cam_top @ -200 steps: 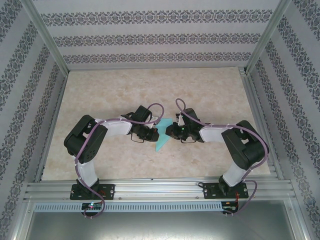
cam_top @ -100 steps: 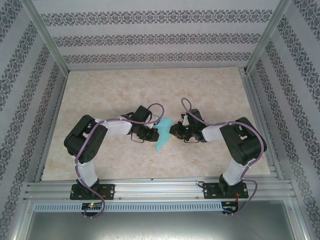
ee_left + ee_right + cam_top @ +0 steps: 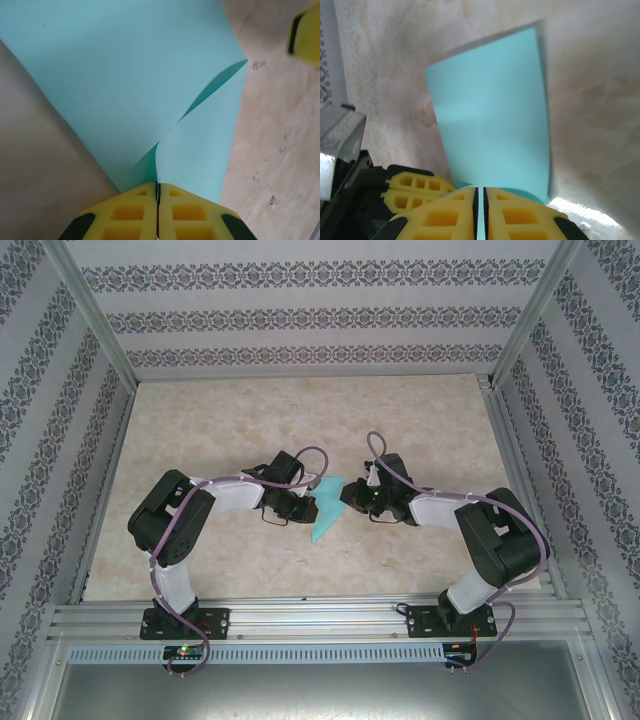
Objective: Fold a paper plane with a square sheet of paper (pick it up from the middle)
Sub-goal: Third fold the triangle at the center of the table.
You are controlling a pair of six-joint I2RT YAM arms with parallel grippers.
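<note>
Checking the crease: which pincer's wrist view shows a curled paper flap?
The left pincer; the paper curls over there, while the right pincer faces one smooth panel.

I'm looking into a purpose-built robot test cell, a lab rig rather than a lived-in room. Aluminium frame posts (image 3: 95,320) run down both upper corners. Wallpaper-printed panels (image 3: 300,310) enclose a marble-look tabletop (image 3: 200,420). A slotted rail (image 3: 320,618) along the bottom carries the left arm (image 3: 175,530) and right arm (image 3: 495,540).

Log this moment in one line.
left tool: shut on teal paper | right tool: slightly open by teal paper | paper: spans between tools, flap curled over
</note>
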